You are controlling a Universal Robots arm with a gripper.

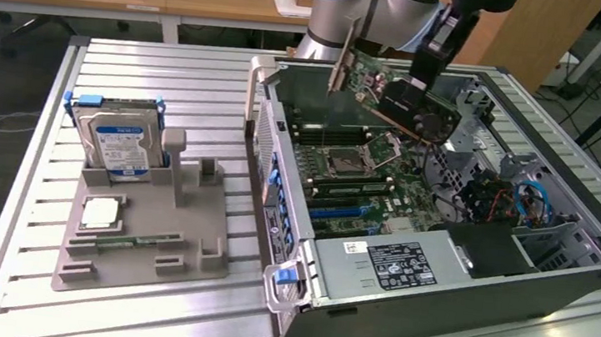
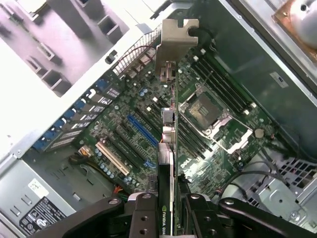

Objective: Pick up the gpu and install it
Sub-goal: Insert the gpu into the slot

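**A:** Got the gpu (image 1: 395, 95) up in the air, tilted, hanging over the open computer case (image 1: 557, 279).

**B:** Clamped along its upper edge by the gripper (image 2: 168, 218). Fingers (image 2: 143, 215) pressed against both faces of the card, no gap showing.

**A:** Clear of the motherboard (image 1: 388, 186) below, not touching. No slot taken yet.

**B:** Seen edge-on from the wrist, with the pale metal bracket (image 2: 176, 39) at the far end. Blue expansion slot (image 2: 143, 130) off to one side of the card's edge, CPU socket (image 2: 205, 110) off to the other.

**A:** Moving outward now: power supply (image 1: 397, 267) filling the near end of the case.

**B:** And over on the exterior view's left, well apart from the case, a gray holder (image 1: 157, 254) sitting on the slatted table (image 1: 154, 69).

**A:** Hard drive (image 1: 113, 140) standing upright in it, blue-white label facing out. Memory stick (image 1: 136, 243) lying flat near the holder's front.
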